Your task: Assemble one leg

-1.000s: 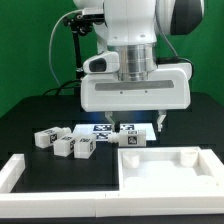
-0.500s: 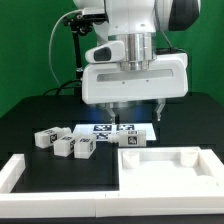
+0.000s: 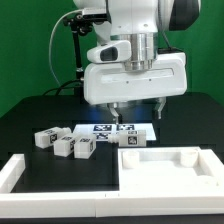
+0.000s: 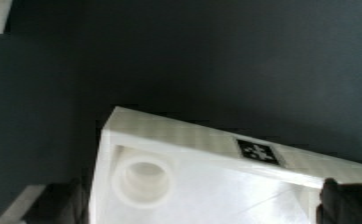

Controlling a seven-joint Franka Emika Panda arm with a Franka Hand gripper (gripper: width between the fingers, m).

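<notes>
Three legs, small white tagged posts, lie in a group at the exterior view's left (image 3: 43,139) (image 3: 63,147) (image 3: 85,146). Another leg (image 3: 128,140) lies by the marker board (image 3: 103,128), roughly below my gripper. My gripper (image 3: 136,110) hangs above the table with its jaws apart and nothing between them. In the wrist view the gripper (image 4: 199,208) shows only as dark fingertips (image 4: 53,205) at the edge. Beneath it is the large flat white panel (image 4: 213,185) with a round corner hole (image 4: 146,178) and a tag. The end of a leg shows at the wrist view's top left corner.
The large white panel (image 3: 165,168) lies at the front of the table, at the exterior view's right. A white L-shaped rail (image 3: 20,172) runs along the front left. The table is black, with a green backdrop behind.
My gripper still hangs above the marker board and the leg beside it. It stays open. The parts on the table have not moved.
</notes>
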